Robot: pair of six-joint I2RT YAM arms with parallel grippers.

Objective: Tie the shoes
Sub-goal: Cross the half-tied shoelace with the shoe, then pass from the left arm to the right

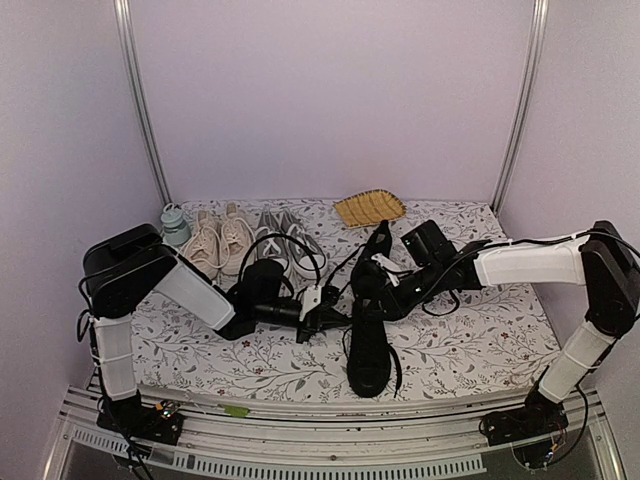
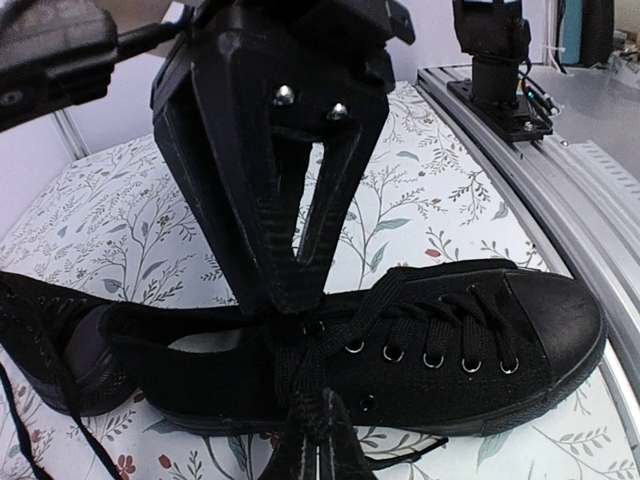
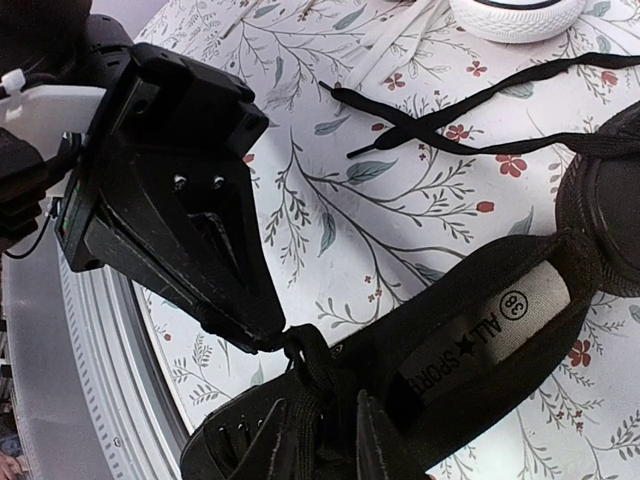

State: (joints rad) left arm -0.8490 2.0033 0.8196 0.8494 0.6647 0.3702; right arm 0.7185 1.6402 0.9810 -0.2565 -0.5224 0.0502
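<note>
One black sneaker (image 1: pixel 368 345) lies mid-tabletop (image 1: pixel 470 340), toe toward the arm bases, with its mate (image 3: pixel 600 210) at its heel. The left fingers (image 2: pixel 250 200) are pinched shut on a lace (image 2: pixel 298 345) above the eyelets. The right fingers (image 3: pixel 372 445) straddle the laces, slightly apart; whether they grip is unclear.
</note>
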